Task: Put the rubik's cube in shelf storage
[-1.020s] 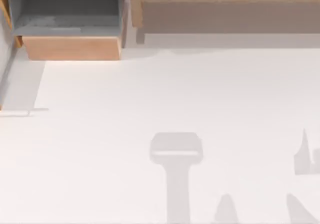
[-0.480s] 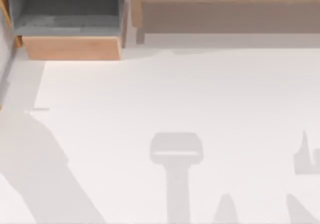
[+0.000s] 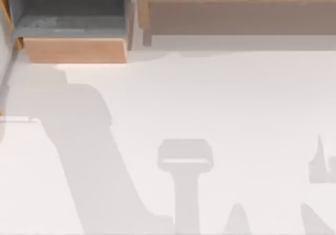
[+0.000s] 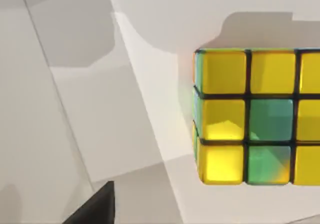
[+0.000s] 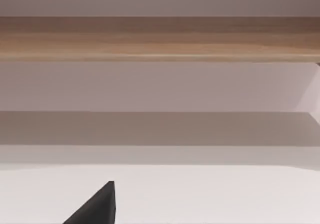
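Observation:
The rubik's cube (image 4: 255,116), with yellow and green tiles facing the camera, rests on the white table close in front of the left wrist view. A dark piece of my left gripper (image 4: 97,206) shows beside it, apart from the cube. The shelf storage (image 3: 236,14) runs along the table's far right edge as a long light-brown wooden unit with a greyish-brown recess. The right wrist view looks straight at the shelf storage's wood ledge (image 5: 160,38), with a dark piece of my right gripper (image 5: 97,206) low in the picture.
A grey-lined box with a light wood front (image 3: 73,48) stands at the far left of the table. A broad arm shadow (image 3: 89,140) crosses the left half of the white table (image 3: 236,98); smaller shadows lie near the front edge.
A wide shadow has swept in from the table's front left and now reaches up toward the grey-lined box. The other shadows have stayed put.

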You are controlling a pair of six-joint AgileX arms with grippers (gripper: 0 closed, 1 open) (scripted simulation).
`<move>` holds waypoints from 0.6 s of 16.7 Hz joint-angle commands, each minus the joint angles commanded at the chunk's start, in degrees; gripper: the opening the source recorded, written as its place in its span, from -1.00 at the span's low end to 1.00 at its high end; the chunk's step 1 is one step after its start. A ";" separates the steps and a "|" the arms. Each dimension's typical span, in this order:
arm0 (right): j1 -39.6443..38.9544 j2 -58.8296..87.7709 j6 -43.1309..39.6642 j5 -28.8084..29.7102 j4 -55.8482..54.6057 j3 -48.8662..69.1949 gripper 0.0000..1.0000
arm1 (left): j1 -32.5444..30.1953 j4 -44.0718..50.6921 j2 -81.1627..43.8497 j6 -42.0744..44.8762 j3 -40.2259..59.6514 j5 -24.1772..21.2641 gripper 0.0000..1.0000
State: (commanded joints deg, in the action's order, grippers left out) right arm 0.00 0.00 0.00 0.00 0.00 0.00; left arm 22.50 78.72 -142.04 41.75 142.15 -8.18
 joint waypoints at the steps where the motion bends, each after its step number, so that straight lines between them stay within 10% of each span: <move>1: 0.00 0.00 0.00 0.00 0.00 0.00 1.00 | -0.50 1.48 -1.02 -0.80 0.99 0.19 1.00; 10: 0.00 0.00 0.00 0.00 0.00 0.00 1.00 | -1.04 2.64 0.19 -1.74 -0.29 0.39 1.00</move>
State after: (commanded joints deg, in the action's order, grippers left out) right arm 0.00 0.00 0.00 0.00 0.00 0.00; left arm 21.45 81.36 -141.85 40.01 141.86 -7.79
